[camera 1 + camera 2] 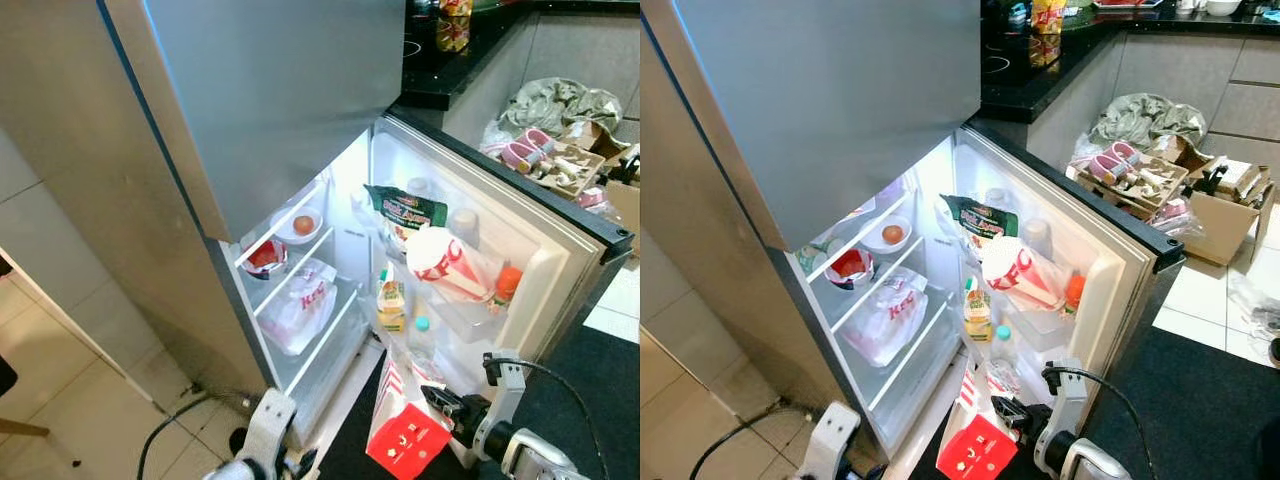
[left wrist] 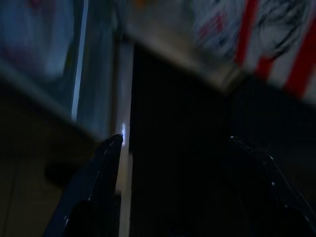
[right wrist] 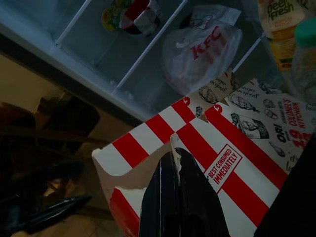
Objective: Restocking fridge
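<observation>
One red-striped box (image 1: 405, 425) pinched in right hand (image 1: 437, 403); fridge (image 1: 330, 300) just ahead

Open fridge (image 1: 350, 240), white bowl (image 1: 297, 226) on upper shelf, KFC bag (image 1: 300, 303) on lower shelf

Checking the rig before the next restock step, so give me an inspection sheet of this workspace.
Surface: fridge shelves, lit, partly stocked.
Job's things: red-and-white striped box held before the open fridge; white KFC bag on a lower shelf; KFC bucket in the door rack.
Clutter: cardboard boxes on the floor.
Grippers: right gripper shut on the box flap; left gripper open, low.
Cables: black cable on the right arm.
Surroundings: dark counter, tiled floor.
</observation>
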{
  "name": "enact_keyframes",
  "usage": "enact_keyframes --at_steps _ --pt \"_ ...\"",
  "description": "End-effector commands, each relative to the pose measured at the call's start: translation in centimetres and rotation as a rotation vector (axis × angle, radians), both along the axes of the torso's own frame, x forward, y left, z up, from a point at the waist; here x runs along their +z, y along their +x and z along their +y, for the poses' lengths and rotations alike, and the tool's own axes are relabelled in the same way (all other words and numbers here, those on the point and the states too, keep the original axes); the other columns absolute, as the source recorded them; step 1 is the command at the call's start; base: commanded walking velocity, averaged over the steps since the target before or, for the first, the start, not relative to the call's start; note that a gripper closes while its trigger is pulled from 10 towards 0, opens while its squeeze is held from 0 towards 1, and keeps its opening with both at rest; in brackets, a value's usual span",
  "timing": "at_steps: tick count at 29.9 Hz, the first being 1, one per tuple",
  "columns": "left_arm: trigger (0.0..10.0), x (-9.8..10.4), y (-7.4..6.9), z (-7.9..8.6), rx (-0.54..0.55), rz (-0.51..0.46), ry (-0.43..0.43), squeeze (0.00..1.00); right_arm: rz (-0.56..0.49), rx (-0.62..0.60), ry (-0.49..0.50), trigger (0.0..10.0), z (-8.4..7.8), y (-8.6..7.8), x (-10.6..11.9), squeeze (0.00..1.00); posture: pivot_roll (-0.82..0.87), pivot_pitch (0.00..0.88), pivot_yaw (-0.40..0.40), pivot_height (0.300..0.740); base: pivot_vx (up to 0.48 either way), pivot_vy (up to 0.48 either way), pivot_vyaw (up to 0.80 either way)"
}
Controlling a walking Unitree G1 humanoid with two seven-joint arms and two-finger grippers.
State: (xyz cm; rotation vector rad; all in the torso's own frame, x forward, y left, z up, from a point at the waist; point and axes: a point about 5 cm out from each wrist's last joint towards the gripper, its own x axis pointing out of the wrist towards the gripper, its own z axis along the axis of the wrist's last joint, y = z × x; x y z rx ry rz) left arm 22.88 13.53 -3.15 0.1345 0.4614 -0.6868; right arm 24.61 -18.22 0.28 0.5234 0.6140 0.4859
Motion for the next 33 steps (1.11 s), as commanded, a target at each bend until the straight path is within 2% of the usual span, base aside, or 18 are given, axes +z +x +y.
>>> enact_keyframes --at_steps 1,3,5,8,11,12,16,18,29,33 --pt "10.0 0.4 -0.2 -0.4 -0.088 -0.042 0.017 0.0 -0.018 -0.009 -0.009 10.0 0.2 0.5 0.4 0.0 -0.1 0.07 0.051 0.74 0.0 0.0 0.0" --pt "10.0 1.1 -0.1 -1.3 -0.213 -0.111 0.042 0.0 -0.017 -0.023 -0.007 10.0 0.3 0.8 0.5 0.0 -0.09 0.073 0.048 0.74 0.0 0.0 0.0" --pt "10.0 1.4 0.1 -1.7 -0.236 -0.134 0.042 0.0 -0.016 -0.025 -0.005 10.0 0.4 0.9 0.5 0.0 -0.09 0.078 0.041 0.74 0.0 0.0 0.0" --pt "10.0 2.5 0.7 -2.8 -0.268 -0.185 0.002 0.12 -0.017 -0.021 -0.003 10.0 0.9 1.3 0.6 0.0 -0.09 0.081 0.038 0.74 0.0 0.0 0.0" --pt "10.0 2.7 0.7 -3.1 -0.291 -0.199 -0.008 0.12 -0.018 -0.02 -0.003 10.0 1.1 1.4 0.7 0.0 -0.09 0.083 0.034 0.74 0.0 0.0 0.0" --pt "10.0 3.3 0.8 -3.9 -0.332 -0.235 -0.014 0.0 -0.024 -0.02 -0.005 10.0 1.5 1.8 0.8 0.0 -0.1 0.084 0.032 0.74 0.0 0.0 0.0" --pt "10.0 3.8 1.0 -4.5 -0.338 -0.268 -0.024 0.0 -0.03 -0.017 -0.008 10.0 1.9 2.2 0.9 0.0 -0.1 0.084 0.032 0.74 0.0 0.0 0.0" --pt "10.0 4.5 1.5 -5.0 -0.335 -0.305 -0.033 0.0 -0.038 -0.01 -0.01 10.0 2.7 2.6 1.1 0.0 -0.1 0.084 0.031 0.74 0.0 0.0 0.0" --pt "10.0 4.2 1.5 -4.9 -0.335 -0.294 -0.005 0.0 -0.041 0.009 0.011 10.0 4.0 2.6 1.1 0.0 -0.1 0.084 0.036 0.74 0.0 0.0 0.0" --pt "10.0 3.7 1.2 -5.9 -0.346 -0.273 0.015 0.0 -0.04 0.017 0.044 10.0 4.9 2.5 1.2 0.0 -0.1 0.083 0.037 0.74 0.0 0.0 0.0"
